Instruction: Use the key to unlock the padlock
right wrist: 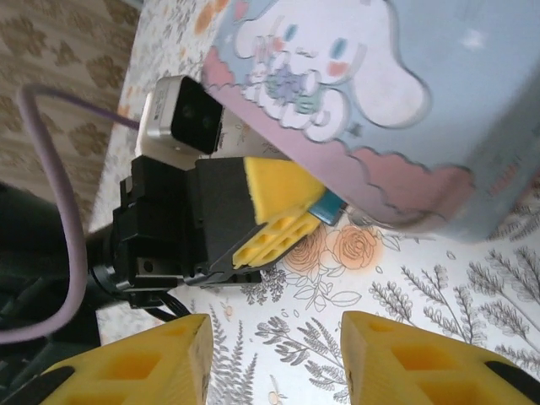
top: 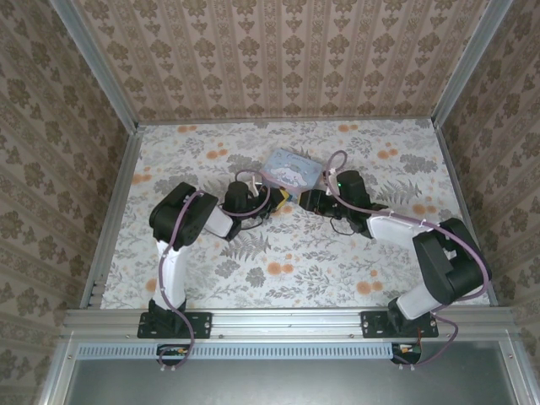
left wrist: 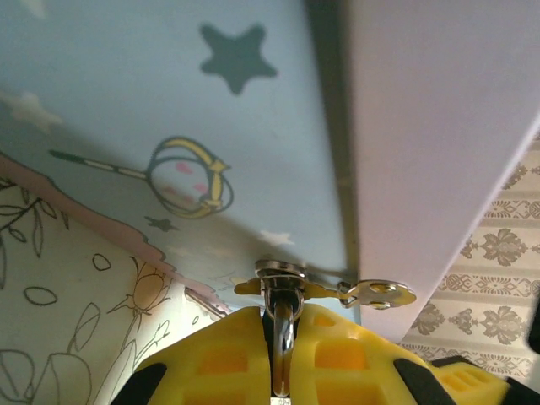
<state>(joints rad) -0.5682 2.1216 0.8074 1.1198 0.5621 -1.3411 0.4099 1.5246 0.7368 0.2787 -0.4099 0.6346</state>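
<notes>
Bending inward at the elbow, left gripper point(left wrist: 281, 316) clamps the padlock point(right wrist: 330, 204).

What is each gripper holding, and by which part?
Left gripper pinches the padlock by its metal shackle between the fingers; right gripper is open, holding nothing.

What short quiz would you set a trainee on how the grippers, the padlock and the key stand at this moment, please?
1. True or false: the right gripper is open.
2. What is clamped between the fingers of the left gripper? A the padlock; B a screwdriver; C nothing.
3. Fill in: in the left wrist view, the key shows just beyond the fingertips, in front of the pale blue cartoon ___.
Key: 1 true; 2 A; 3 tin box.
</notes>
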